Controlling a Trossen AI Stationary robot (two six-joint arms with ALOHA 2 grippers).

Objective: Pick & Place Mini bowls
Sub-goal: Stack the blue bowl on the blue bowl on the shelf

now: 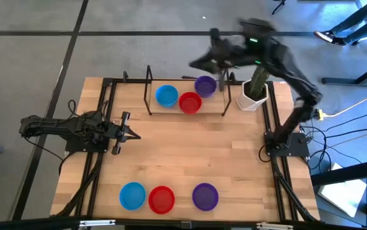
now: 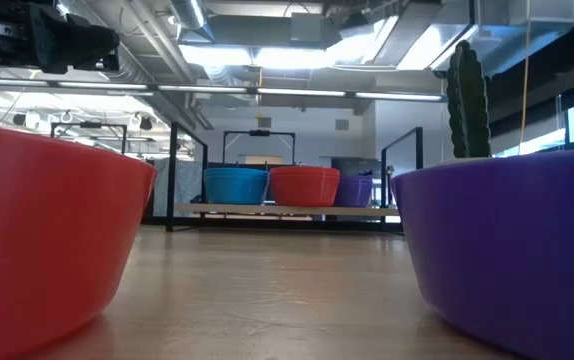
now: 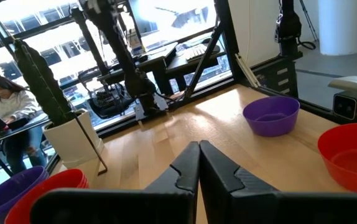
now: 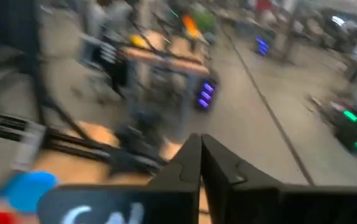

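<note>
Left gripper (image 1: 134,135): fingers pressed together, holding nothing, held well above the table's left side.
Near-edge bowls: blue (image 1: 132,195), red (image 1: 162,199), purple (image 1: 204,197), all empty.
Far rack (image 1: 150,96): blue bowl (image 1: 166,95), red bowl (image 1: 190,102), purple bowl (image 1: 205,85).
Right gripper (image 1: 201,61): fingers together, empty, raised beyond the rack.
White pot (image 1: 250,100): cactus, right of the rack.

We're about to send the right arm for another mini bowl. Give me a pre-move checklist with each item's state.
1. Right hand empty and shut above the rack end: ok.
2. Left hand shut, parked at the table's left side: ok.
3. Blue bowl, red bowl and purple bowl sit on the rack: ok.
4. Three near-edge bowls upright: ok.
5. Cactus pot clear of the right arm: cannot tell.
</note>
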